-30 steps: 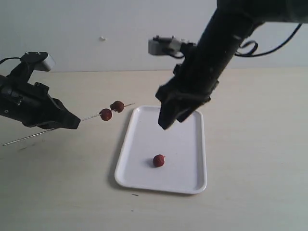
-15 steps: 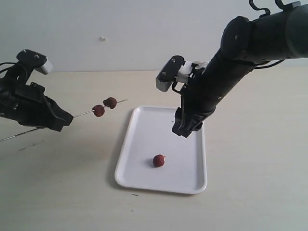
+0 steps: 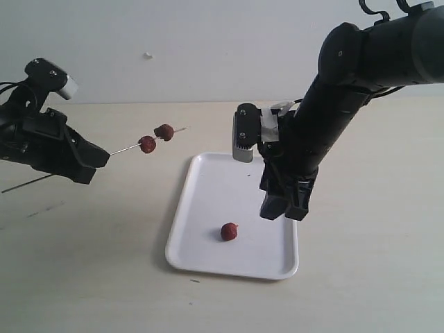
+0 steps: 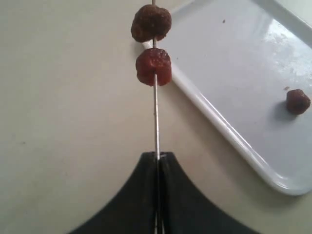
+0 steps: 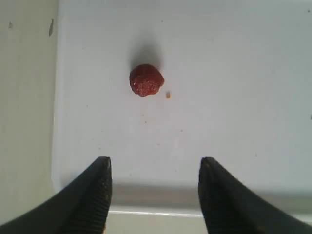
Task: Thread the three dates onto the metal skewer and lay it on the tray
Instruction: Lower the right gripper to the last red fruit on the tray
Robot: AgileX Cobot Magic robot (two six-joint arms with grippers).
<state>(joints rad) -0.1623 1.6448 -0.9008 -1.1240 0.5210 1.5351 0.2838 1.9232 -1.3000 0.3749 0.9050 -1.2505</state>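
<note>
My left gripper (image 3: 97,162) (image 4: 157,156) is shut on the metal skewer (image 3: 128,148) (image 4: 156,117), held in the air left of the tray (image 3: 201,208) (image 4: 229,87). Two dates (image 3: 147,144) (image 3: 164,132) sit threaded near its tip, seen close together in the left wrist view (image 4: 153,67) (image 4: 151,22). A third date (image 3: 229,232) (image 5: 146,80) (image 4: 297,101) lies loose on the tray (image 5: 234,97). My right gripper (image 3: 284,208) (image 5: 155,168) hangs open over the tray's right side, nothing between its fingers, the loose date a short way ahead of it.
The tray rests on a pale wooden table (image 3: 368,263) in front of a light wall. A small dark speck (image 3: 195,281) lies on the table by the tray's near edge.
My right arm swung down and right over the tray, now pointing down near the loose date. My left gripper shifted slightly, lifting the skewer tip with its two dates.
</note>
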